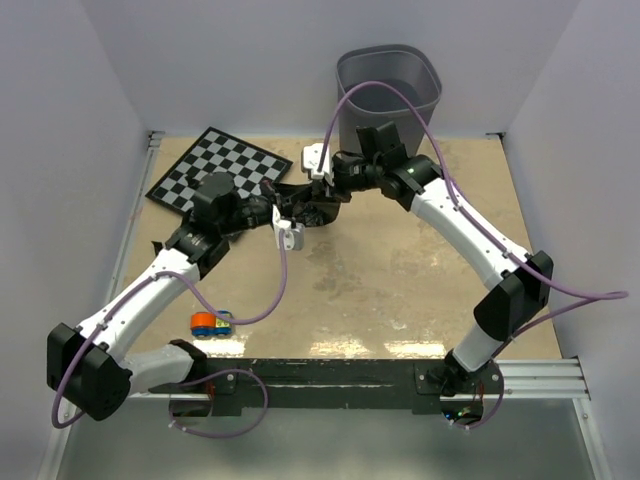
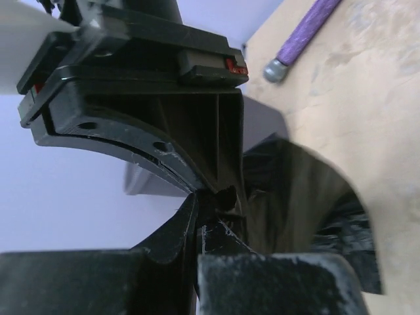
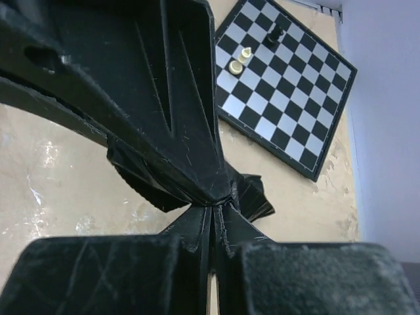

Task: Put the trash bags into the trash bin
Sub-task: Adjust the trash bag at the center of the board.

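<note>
Top view: both arms reach inward, left end effector [image 1: 283,214] and right end effector [image 1: 330,190] meeting at the trash bag [image 1: 312,211] in upper centre, below the upright trash bin [image 1: 390,95].

Left wrist: jaws pinch the trash bag above the tan surface [image 2: 367,98].

Right wrist: jaws pressed onto the trash bag too; chessboard [image 3: 289,98] upper right.

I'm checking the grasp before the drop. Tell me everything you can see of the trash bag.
The trash bag is thin, glossy black plastic, crinkled and folded into a small bunch. It is between the chessboard and the trash bin, not inside it. The right end effector is shut on it, folds sticking out both sides; the left end effector is shut at its other edge, seemingly pinching it too. Whether it touches the table is unclear.
</note>
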Controlling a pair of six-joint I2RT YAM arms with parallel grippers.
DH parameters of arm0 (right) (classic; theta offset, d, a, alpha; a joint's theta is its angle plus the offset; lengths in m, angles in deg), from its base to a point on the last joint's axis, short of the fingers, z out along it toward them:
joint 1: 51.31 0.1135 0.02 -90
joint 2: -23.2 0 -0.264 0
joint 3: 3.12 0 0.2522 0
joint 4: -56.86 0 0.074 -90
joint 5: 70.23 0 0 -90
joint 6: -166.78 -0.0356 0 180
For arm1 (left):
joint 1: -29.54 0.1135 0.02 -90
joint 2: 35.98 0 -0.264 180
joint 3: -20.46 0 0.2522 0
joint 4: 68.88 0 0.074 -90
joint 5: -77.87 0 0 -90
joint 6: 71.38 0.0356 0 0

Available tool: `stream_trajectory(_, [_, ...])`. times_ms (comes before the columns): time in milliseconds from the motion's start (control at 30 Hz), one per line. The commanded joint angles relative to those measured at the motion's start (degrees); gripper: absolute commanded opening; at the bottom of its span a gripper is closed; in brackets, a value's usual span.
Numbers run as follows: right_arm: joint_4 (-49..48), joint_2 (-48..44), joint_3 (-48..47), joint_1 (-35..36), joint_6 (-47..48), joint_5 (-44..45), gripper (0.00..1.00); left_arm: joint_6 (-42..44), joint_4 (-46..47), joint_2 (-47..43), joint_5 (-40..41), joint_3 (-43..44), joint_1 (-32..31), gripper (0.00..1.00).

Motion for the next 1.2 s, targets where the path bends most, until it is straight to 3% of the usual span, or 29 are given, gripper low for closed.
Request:
stream_trajectory(0, [-4.22, -3.32, -5.23, -0.17, -8.1, -8.74, 0.0, 12.73, 7.99, 0.78, 5.01, -0.77, -3.08, 0.0])
stream_trajectory(100, [-13.61, -6.83, 1.68, -0.35, -17.06, 1.41, 0.0, 15.02, 6.75, -1.41, 4.75, -0.86, -4.83, 0.0])
stream_trajectory(167, [-11.9, -6.59, 3.83, -0.26, -14.38, 3.21, 0.0, 13.97, 8.95, -2.82, 6.41, -0.42, -6.68, 0.0])
stream_trajectory(367, [-6.17, -6.85, -3.62, 0.18, -12.86, -10.39, 0.0, 21.24, 0.18, 3.58, 16.94, 5.91, -7.92, 0.0])
stream_trajectory(500, [-15.01, -7.73, -4.88, -0.52, -21.63, -12.52, 0.0, 23.02, -7.29, 2.9, 17.24, 6.26, -8.35, 0.0])
stream_trajectory(600, [-20.39, -7.9, -1.02, -2.28, -26.74, -5.34, 0.0, 24.24, -10.2, -0.53, 14.78, 6.08, -8.62, 0.0])
stream_trajectory(700, [-17.61, -6.77, 1.98, -2.55, -23.24, 3.55, 0.0, 23.12, -6.8, -2.91, 13.89, 6.43, -9.76, 0.0])
stream_trajectory(833, [-11.26, -4.21, -0.2, -1.93, -18.66, -3.62, 0.0, 21.88, 0.86, 0.15, 18.01, 8.1, -12.57, 0.0])
stream_trajectory(967, [-12.74, -5.35, -6.52, -1.76, -20.85, -17.59, 0.0, 21.35, -3.33, 5.34, 22.93, 8.55, -12.67, 0.0])
stream_trajectory(1100, [-18.2, -4.92, -8.83, -5.26, -25.16, -15.69, 0.0, 22.41, -11.52, 3.08, 23.03, 5.92, -12.23, 0.0])
stream_trajectory(1167, [-15.33, -2.55, -9.61, -5.89, -23.51, -12.63, 0.0, 22.49, -12.14, 1.05, 21.72, 5.91, -12.23, 0.0])
